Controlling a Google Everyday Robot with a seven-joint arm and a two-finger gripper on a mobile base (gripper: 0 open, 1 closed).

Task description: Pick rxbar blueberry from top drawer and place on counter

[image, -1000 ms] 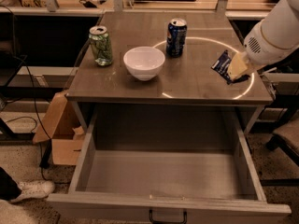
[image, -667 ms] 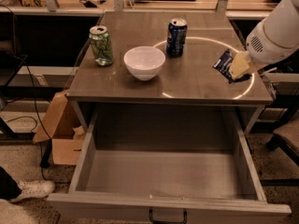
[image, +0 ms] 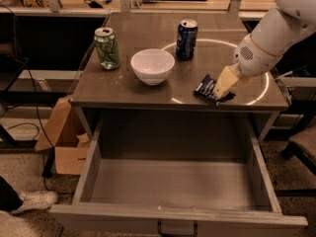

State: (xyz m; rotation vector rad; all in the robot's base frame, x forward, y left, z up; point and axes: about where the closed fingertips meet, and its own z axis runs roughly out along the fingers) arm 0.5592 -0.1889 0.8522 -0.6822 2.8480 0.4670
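As we are tagging place step: end effector (image: 223, 85) clamping rxbar blueberry (image: 206, 88) at right front of worktop (image: 123, 90), bar seemingly touching surface. Top drawer (image: 173, 184) standing open, bar not inside. We are judging next move: releasing bar, lifting clear without dragging it.

Single view, set high in front of the counter (image: 128, 90), angled down and facing its far edge. Mid-range; the open top drawer (image: 173, 186) lies nearest the lens. Pincer (image: 222, 88) at frame right, over the counter's right front.
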